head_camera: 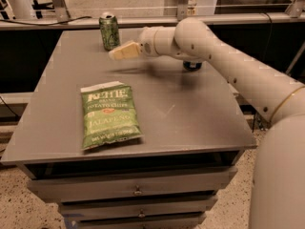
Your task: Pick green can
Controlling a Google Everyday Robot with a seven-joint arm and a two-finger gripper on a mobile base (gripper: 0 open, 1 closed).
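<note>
The green can [109,31] stands upright near the far left edge of the grey table [190,109]. It has a silver top and pale markings on its side. My gripper [114,55] reaches in from the right on a white arm and hangs above the table, just below and to the right of the can, close to it but apart from it. Its pale fingers [125,50] point left toward the can.
A flat green jalapeno chip bag [109,114] lies on the near left part of the table. A small dark round object [192,66] sits behind the arm. Drawers run below the table front. A rail and dark benches stand behind.
</note>
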